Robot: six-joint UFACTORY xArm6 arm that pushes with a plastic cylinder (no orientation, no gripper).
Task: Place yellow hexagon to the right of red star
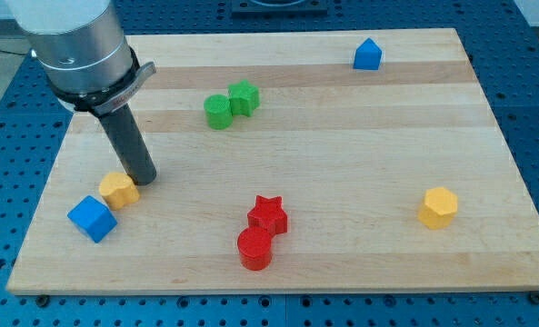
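Near the board's [342, 118] right edge sits the yellow hexagon [438, 207], bare wood between it and red star [268, 215].

arm [74, 41]: upper part cut off by the view's top edge | tip [145, 179]: its very end sits just beside the small yellow block [118, 190], contact unclear

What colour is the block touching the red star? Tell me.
Red: a red cylinder sits against the red star, toward the view's bottom. The camera view, the only one, shows it.
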